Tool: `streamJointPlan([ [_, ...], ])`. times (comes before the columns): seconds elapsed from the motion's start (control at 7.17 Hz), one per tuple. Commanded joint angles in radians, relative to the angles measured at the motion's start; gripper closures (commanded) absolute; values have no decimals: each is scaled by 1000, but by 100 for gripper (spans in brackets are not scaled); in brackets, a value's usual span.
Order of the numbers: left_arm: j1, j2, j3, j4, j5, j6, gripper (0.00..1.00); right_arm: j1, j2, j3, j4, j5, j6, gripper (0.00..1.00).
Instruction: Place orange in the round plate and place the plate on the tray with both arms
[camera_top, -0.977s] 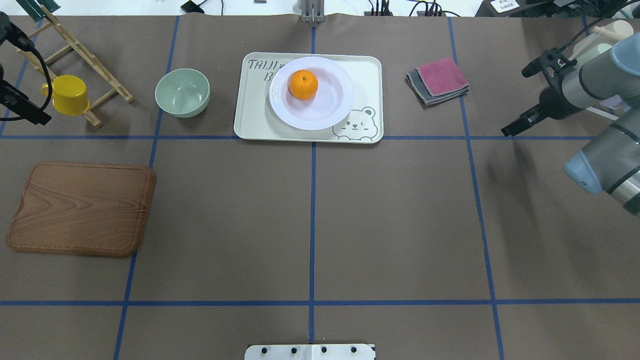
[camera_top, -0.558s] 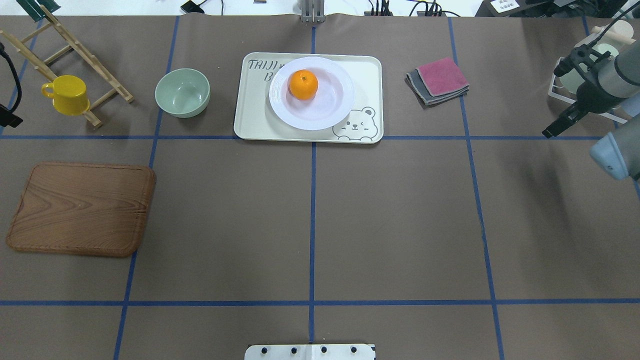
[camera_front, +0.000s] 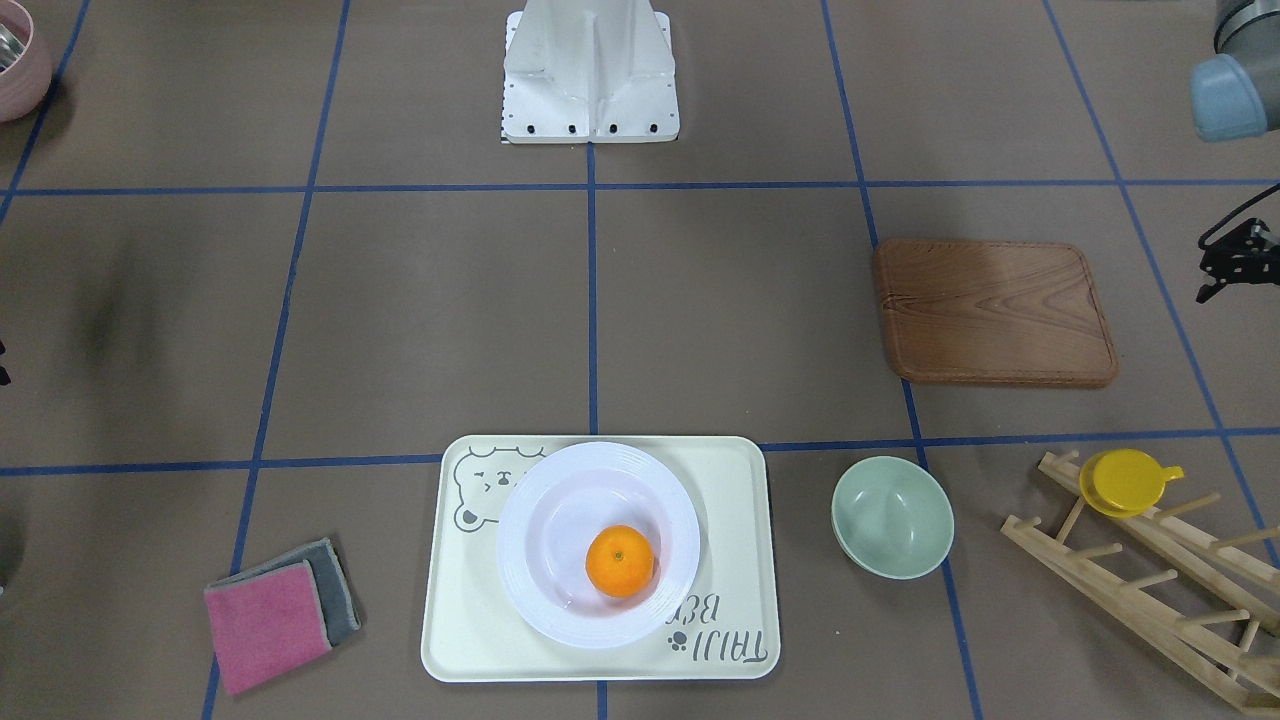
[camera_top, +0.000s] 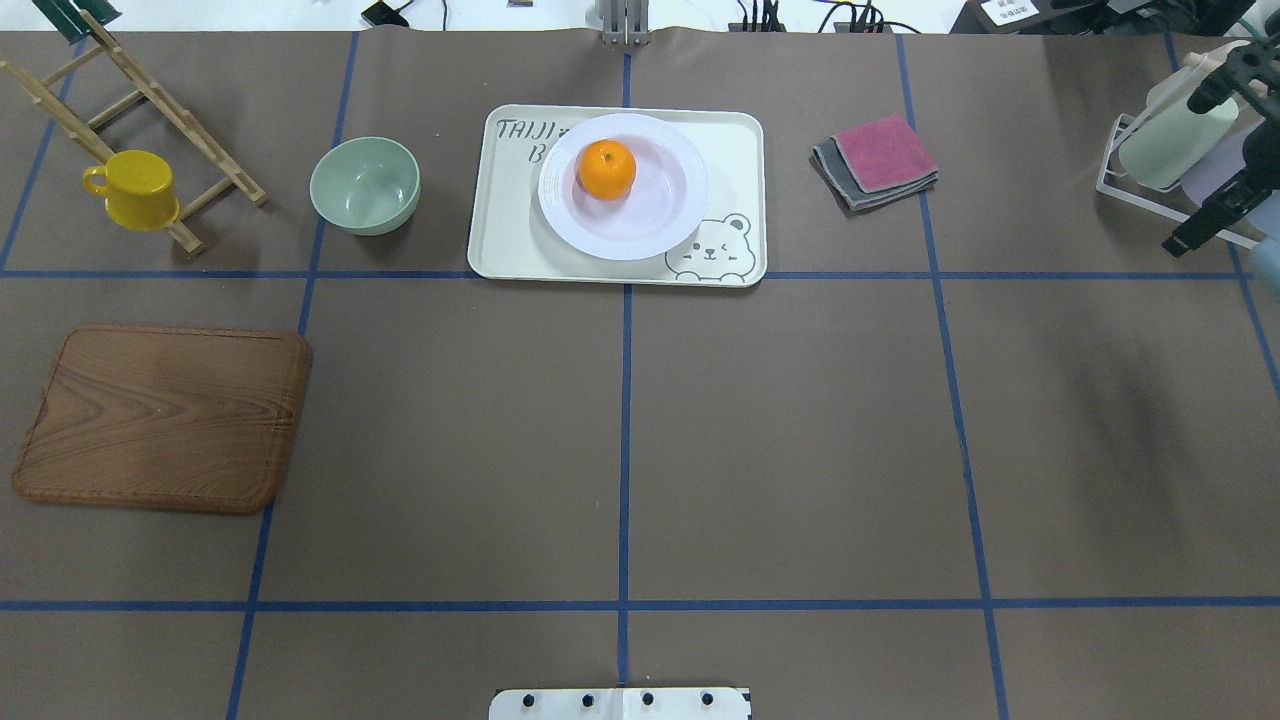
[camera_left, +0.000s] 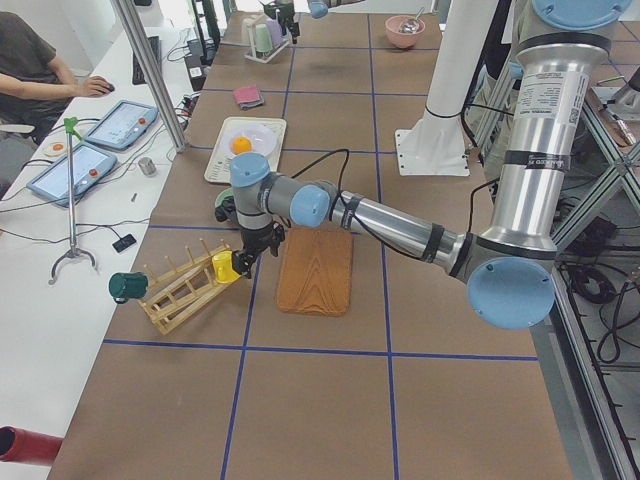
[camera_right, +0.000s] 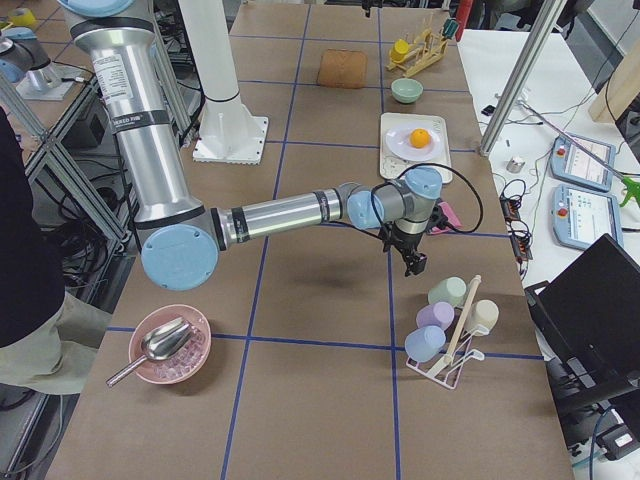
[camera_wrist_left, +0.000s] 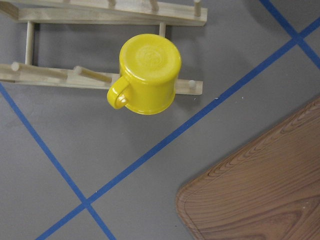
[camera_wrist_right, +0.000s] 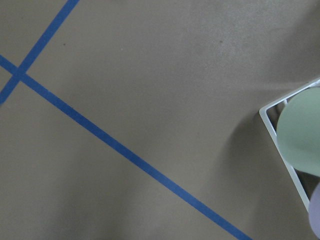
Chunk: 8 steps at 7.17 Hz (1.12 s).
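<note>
Orange (camera_top: 606, 168) sits in the sunken middle of the white plate (camera_top: 660, 232), toward eleven o'clock of the well when seen from above, from behind the robot. That plate rests on the cream tray (camera_top: 500, 240), covering part of its lettering, with the bear drawing just beyond the rim at five o'clock. The tray lies at twelve o'clock on the tabletop (camera_top: 620, 450).

A green bowl (camera_top: 365, 185) stands at nine o'clock from the tray, folded cloths (camera_top: 878, 160) at three o'clock, and a wooden board (camera_top: 165, 418) well apart at eight o'clock.

Both arms are out at the ends of the tabletop, far from the tray. The left end effector (camera_left: 243, 264) hangs over a yellow cup (camera_wrist_left: 147, 72) on a wooden rack (camera_top: 150, 100). The right end effector (camera_right: 414, 266) hangs near a white stand of pastel cups (camera_right: 450, 320). Each one's fingers are apart.
</note>
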Motion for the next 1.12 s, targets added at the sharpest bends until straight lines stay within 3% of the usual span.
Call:
streamJointPlan([
  [0.0,-68,-1,85,-2,-27,41,1,15,-182,202,-44,1,6,0],
  [0.42,-91,20,83,-6,-65,17,1,56,-221,191,-33,74,3,0],
  [0.7,-154,22,95,10,-146,-34,1,86,-210,164,-35,79,5,0],
  [0.98,-162,31,110,-4,-156,-36,1,90,-202,135,-32,64,-3,0],
])
